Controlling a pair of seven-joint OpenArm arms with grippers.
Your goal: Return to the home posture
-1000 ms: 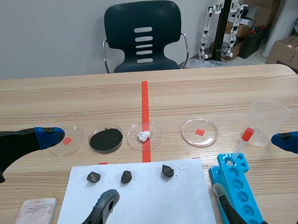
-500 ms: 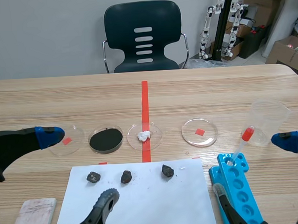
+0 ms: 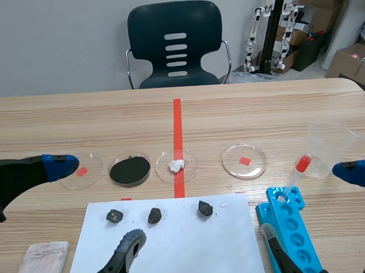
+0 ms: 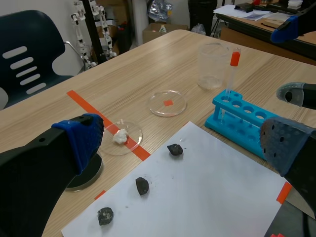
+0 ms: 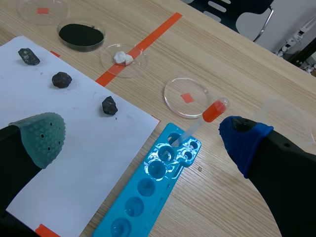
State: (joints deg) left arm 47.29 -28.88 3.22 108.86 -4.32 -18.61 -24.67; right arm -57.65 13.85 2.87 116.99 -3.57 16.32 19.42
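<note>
So, both arms low at table's (image 3: 108, 116) near edge, one per side. Left gripper (image 3: 95, 205) fingers spread wide, empty, above white sheet's (image 3: 176, 247) left corner. Right gripper (image 3: 308, 201) also spread, empty, fingers either side of blue rack (image 3: 291, 228) w/ pipette (image 3: 296, 173).

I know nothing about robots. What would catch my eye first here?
Probably the bright blue tube rack at the right of the table, with a red-topped dropper leaning in one of its holes. Next, the white sheet in the middle, bearing three dark lumps in a row, and beyond it a line of petri dishes, one filled with black powder.
</note>
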